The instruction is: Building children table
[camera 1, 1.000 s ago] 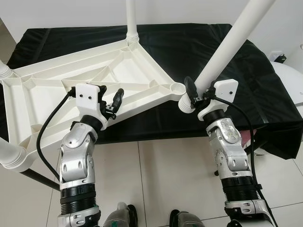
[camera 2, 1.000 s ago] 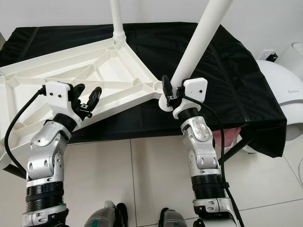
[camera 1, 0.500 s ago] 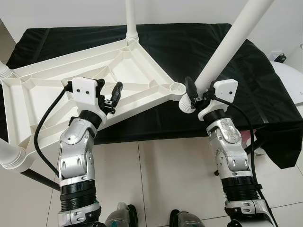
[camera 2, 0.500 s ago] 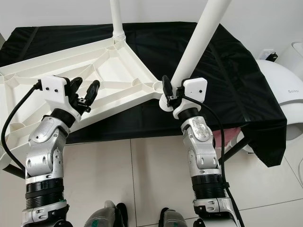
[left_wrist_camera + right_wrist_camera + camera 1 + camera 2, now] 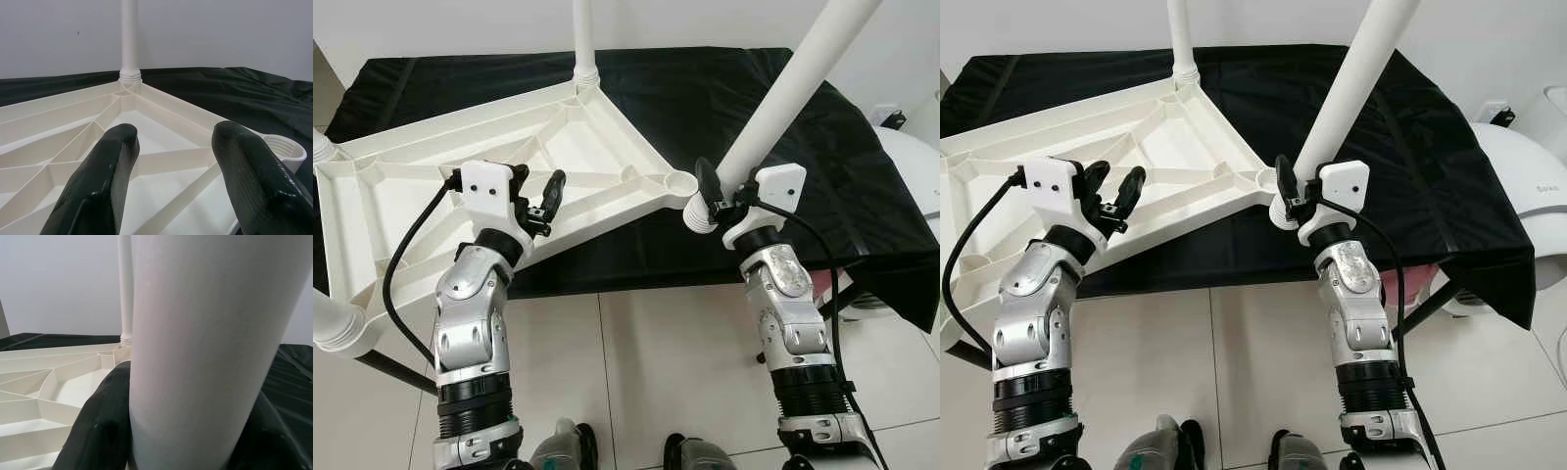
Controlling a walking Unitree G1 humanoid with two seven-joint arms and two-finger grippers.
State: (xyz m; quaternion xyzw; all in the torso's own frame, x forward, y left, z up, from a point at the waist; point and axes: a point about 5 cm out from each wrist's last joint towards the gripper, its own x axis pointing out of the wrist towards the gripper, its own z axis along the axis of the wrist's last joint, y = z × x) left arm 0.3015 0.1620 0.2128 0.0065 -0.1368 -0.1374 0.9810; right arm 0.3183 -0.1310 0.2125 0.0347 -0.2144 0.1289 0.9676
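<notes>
White table top (image 5: 509, 162), underside up, lies on a black cloth (image 5: 754, 59) covering a bench. One leg (image 5: 584, 39) stands upright in the far corner socket. A second leg (image 5: 793, 93), tilted, has its threaded end just beside the empty near corner socket (image 5: 680, 182). Right gripper (image 5: 720, 196) is clenched around this leg near its lower end. Left gripper (image 5: 536, 201), fingers (image 5: 105, 181) spread and holding nothing, hovers over the top's near rim. A white appliance (image 5: 1533, 166) stands to the right on the tiled floor (image 5: 646, 362).
</notes>
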